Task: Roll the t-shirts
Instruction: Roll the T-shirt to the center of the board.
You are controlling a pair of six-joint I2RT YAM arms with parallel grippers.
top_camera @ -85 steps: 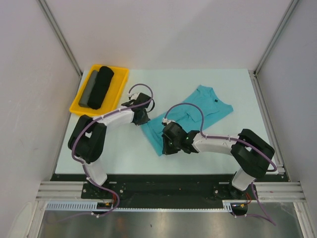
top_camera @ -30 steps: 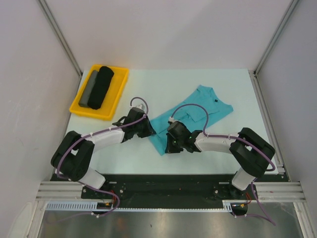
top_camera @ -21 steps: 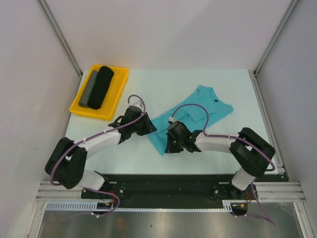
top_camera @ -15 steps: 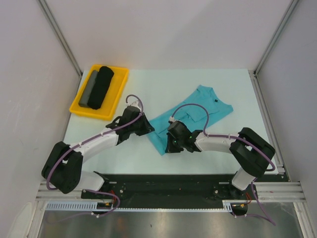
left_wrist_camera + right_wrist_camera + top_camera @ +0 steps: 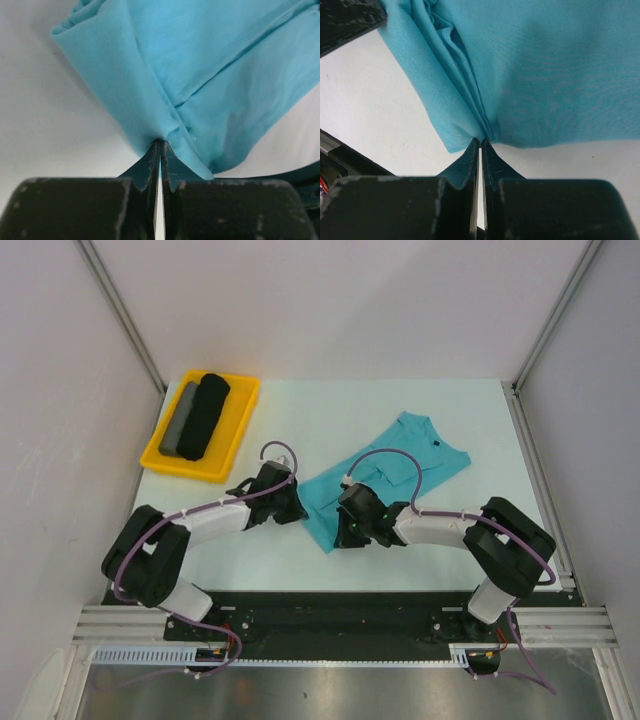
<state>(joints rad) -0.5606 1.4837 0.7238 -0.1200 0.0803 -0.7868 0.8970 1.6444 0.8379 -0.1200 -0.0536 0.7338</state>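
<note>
Top external view shows the teal t-shirt lying flat on the pale desk, a little right of the middle of the frame. Its neck with the small dark tag points to the upper right and its hem points to the lower left. Both arms reach to this lower left end of the garment. The left pincer is about midway along the hem, and the right pincer is at the lower corner, near to the first one.

In the left wrist view the two fingers stand almost together, and a fold of the teal cloth is caught between their tips. The cloth spreads from there to the top of the frame, with some creases. In the right wrist view the jaws are also closed to a thin slit, and they pinch the edge of the cloth, which gathers into pleats at the tips.

At the upper left of the top view a yellow tray holds a black fabric roll and a thinner grey roll side by side, touching.
</note>
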